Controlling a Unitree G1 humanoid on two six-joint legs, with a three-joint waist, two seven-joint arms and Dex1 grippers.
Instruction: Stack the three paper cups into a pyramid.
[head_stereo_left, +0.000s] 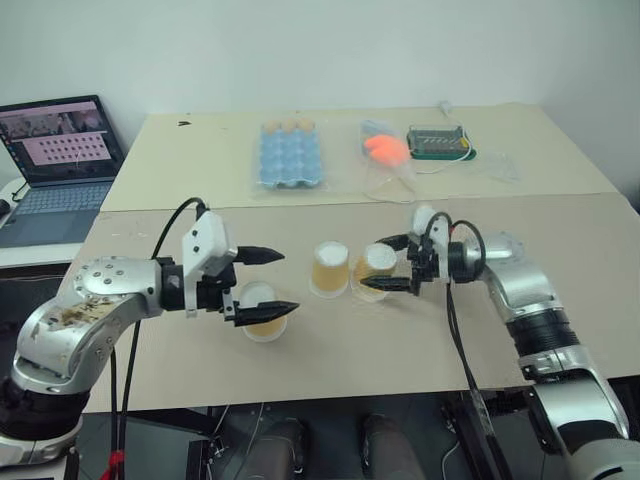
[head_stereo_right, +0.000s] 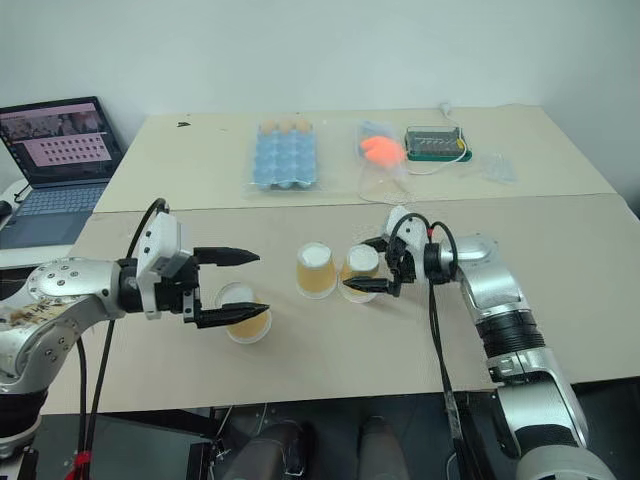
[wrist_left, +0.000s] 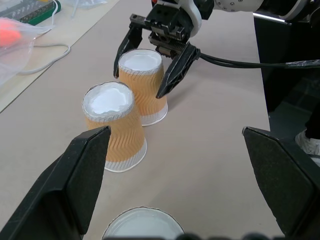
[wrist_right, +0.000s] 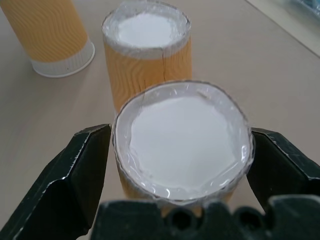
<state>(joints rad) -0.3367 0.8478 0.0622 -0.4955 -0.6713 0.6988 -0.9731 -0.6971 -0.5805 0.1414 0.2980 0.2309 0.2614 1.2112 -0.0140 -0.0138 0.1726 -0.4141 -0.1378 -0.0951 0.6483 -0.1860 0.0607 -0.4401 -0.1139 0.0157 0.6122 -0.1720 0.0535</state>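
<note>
Right tool (wrist_right: 180, 150) apparently straddles cup (wrist_right: 182, 145).

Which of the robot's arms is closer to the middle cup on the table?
Right. The right gripper straddles the neighbouring cup beside the middle cup; the left gripper sits farther off, over the third cup.

Tan-orange wavy-ribbed paper cups (wrist_left: 114, 127), white bases up; the one between the right gripper's (wrist_left: 150, 67) black jaws matches.
</note>
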